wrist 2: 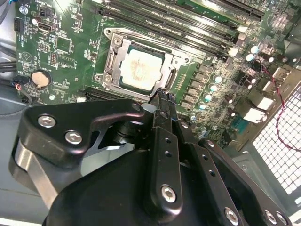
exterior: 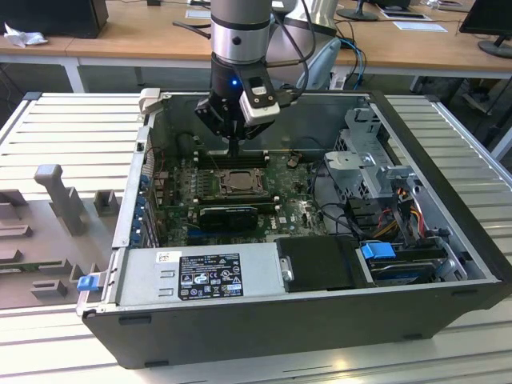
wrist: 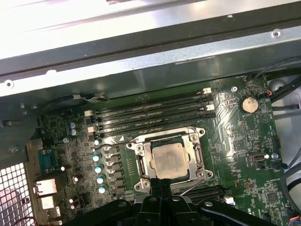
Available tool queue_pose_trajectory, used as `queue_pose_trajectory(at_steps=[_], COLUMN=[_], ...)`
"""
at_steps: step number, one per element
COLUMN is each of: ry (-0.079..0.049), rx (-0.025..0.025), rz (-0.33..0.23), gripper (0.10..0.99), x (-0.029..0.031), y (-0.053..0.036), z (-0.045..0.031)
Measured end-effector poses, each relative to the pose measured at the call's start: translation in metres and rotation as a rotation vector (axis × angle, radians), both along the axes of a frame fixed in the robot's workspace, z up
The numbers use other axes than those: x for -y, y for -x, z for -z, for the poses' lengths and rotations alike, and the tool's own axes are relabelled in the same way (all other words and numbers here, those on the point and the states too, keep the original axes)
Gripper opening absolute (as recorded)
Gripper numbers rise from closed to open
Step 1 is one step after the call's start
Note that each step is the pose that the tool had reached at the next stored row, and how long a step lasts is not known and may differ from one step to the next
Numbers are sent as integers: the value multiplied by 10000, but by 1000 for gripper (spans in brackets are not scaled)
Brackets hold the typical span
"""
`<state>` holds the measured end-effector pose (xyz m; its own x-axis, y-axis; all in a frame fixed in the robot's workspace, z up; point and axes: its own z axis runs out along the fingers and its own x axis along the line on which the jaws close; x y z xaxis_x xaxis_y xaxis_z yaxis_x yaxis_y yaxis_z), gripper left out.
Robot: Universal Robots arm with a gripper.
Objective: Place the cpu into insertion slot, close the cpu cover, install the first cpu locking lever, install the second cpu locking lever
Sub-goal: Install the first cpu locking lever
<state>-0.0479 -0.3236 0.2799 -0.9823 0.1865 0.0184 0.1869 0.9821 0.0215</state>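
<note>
Gripper (wrist 2: 162, 96) shown with its fingers brought together and nothing held between them, the tip lowered to the near edge of the insertion slot (wrist 2: 126, 84) in both wrist views. The cpu (wrist: 168, 161) is seen seated flat in the slot, its pale top exposed through the window of the cpu cover (wrist: 141, 162), which is judged to be lying closed over it. Thin wire rods (wrist: 190, 188) are seen beside the socket next to the fingertip; whether either locking lever is latched cannot be told, so the placing and closing steps are taken as done and the lever steps as unconfirmed. The socket is flanked by long black memory slots (wrist: 150, 113) on the green motherboard (wrist: 235, 141). The open computer case (exterior: 264, 320) is laid on a ribbed grey worktop (exterior: 72, 136) carrying grey fixtures (exterior: 60, 196); wooden desks (exterior: 144, 32) are visible behind
</note>
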Motion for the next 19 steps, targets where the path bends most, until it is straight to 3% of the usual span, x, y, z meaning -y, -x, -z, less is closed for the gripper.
queue_pose_trajectory(at_steps=[19], ry=[0], rx=[0], rz=[-1075], gripper=[106], x=[7], y=[0], z=[0])
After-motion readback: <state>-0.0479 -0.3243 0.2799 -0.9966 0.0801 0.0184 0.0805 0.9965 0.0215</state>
